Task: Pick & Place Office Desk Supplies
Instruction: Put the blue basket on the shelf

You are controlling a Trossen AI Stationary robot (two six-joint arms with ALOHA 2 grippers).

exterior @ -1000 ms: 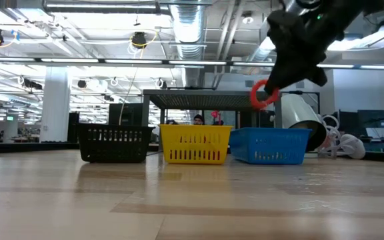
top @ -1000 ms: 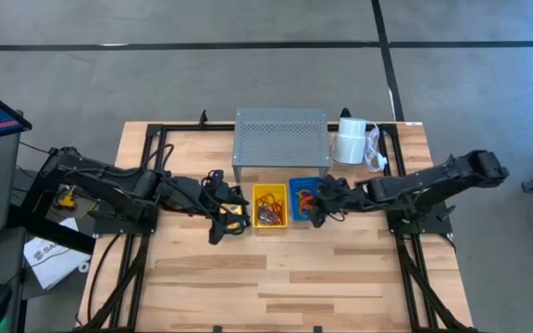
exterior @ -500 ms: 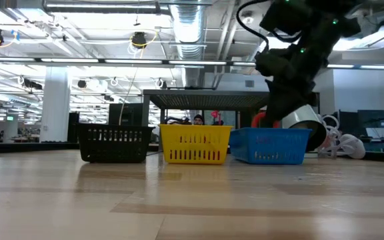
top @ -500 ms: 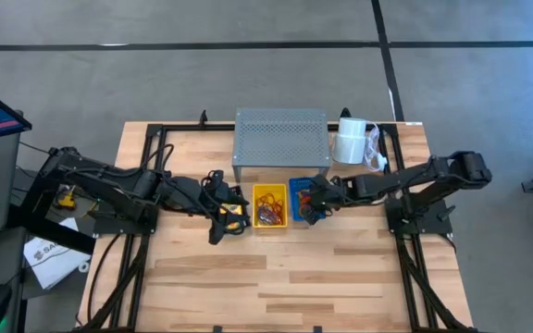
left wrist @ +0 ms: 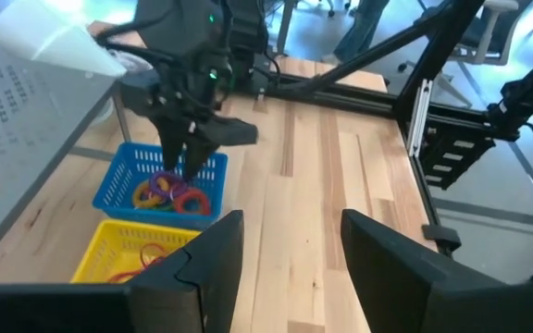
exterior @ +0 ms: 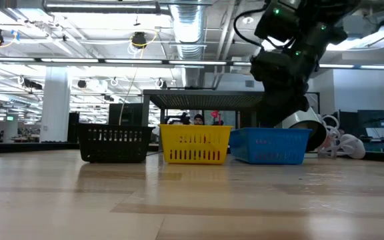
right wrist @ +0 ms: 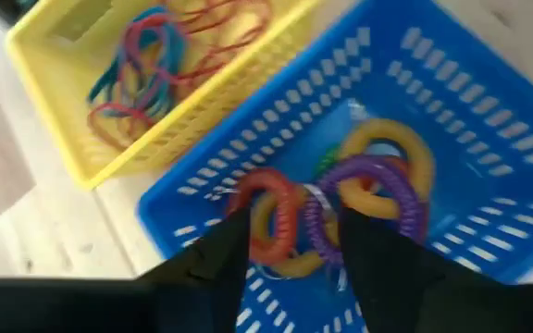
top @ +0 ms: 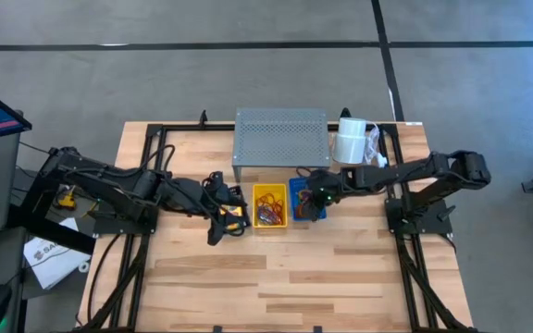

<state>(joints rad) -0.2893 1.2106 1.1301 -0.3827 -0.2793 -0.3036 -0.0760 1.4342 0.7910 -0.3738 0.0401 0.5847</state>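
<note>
The wooden desk (top: 276,277) is seen carrying a grey perforated riser (top: 280,137), with a black basket (exterior: 114,143), a yellow basket (top: 269,205) and a blue basket (top: 301,190) lined up before it. The right pincer (top: 315,202) is held over the blue basket, fingers parted and empty, above coiled rings (right wrist: 340,213) lying inside. Thin rubber bands (right wrist: 155,65) are seen in the yellow basket. The left pincer (top: 228,220) is poised at the black basket, fingers spread, nothing gripped.

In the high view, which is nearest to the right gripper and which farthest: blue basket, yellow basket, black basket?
From the right gripper:
1. Blue basket, directly beneath it.
2. Yellow basket, the middle one.
3. Black basket, farthest, under the left gripper.
</note>
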